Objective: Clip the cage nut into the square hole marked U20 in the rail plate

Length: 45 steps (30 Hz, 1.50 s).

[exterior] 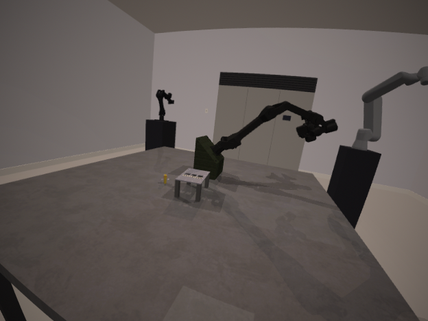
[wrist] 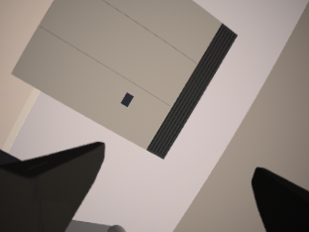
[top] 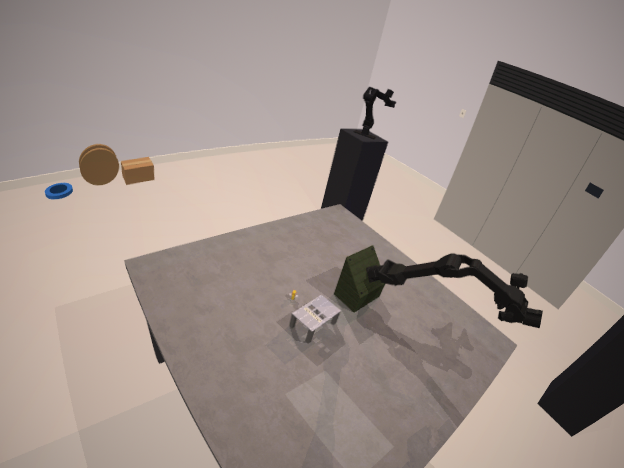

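OK, so the cage nut (top: pixel 293 294) (exterior: pixel 164 178) is on the bench (top: pixel 226 302) (exterior: pixel 138 241), standing up as a little yellow piece with small pale bits poking out at its sides. It's just beside the rail plate (top: pixel 327 302) (exterior: pixel 198 171), apart from it, and definitely not clipped in. From the top view, both sit well in from the bench's left corner, with the nut on the plate's upper-left side.

The plate is up on short legs, with a row of dark openings and some pale markings. Way too small to read, so I can't tell which hole is U20.

The tool (top: pixel 525 301) (exterior: pixel 317 128) (wrist: pixel 178 163) is wide apart with nothing in it, up in the air and well away from the nut. The black arm (top: pixel 428 268) (exterior: pixel 254 125) comes off a dark green block (top: pixel 355 282) (exterior: pixel 207 160) near the bench's upper-right edge in the top view. The wrist view just gets the big beige cabinet (top: pixel 529 176) (exterior: pixel 230 121) (wrist: pixel 99 64) and wall, no nut or plate.
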Each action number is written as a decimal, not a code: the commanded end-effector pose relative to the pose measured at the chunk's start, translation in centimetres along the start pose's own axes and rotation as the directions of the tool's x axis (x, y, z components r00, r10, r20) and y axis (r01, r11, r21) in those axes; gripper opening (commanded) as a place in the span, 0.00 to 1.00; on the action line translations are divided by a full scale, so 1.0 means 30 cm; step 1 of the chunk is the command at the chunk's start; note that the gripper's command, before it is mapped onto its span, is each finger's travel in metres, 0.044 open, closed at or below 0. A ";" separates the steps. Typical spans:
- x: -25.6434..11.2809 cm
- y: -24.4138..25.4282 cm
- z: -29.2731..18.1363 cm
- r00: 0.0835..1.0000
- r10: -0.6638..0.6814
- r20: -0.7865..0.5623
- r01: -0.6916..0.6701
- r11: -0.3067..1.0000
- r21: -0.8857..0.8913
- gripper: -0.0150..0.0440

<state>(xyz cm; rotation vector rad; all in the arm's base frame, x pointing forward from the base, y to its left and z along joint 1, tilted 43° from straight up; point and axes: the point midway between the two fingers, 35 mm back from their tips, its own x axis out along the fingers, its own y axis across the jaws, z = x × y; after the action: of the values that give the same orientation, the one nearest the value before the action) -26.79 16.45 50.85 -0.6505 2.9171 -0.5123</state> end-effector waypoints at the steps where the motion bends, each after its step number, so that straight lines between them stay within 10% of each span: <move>1: -0.001 0.003 0.000 1.000 0.002 -0.001 -0.002 1.000 -0.002 0.98; 12: -0.167 0.241 0.021 0.957 0.287 -0.036 -0.287 0.923 -0.255 1.00; 25: -0.776 0.569 0.229 0.681 0.731 -0.052 -0.628 0.546 -0.555 1.00; 45: -1.694 0.376 0.880 0.079 0.987 0.143 -0.492 0.164 -0.855 1.00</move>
<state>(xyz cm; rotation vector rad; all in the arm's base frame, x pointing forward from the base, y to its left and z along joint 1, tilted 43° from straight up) 14.76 41.61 26.67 0.7881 2.0793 0.7807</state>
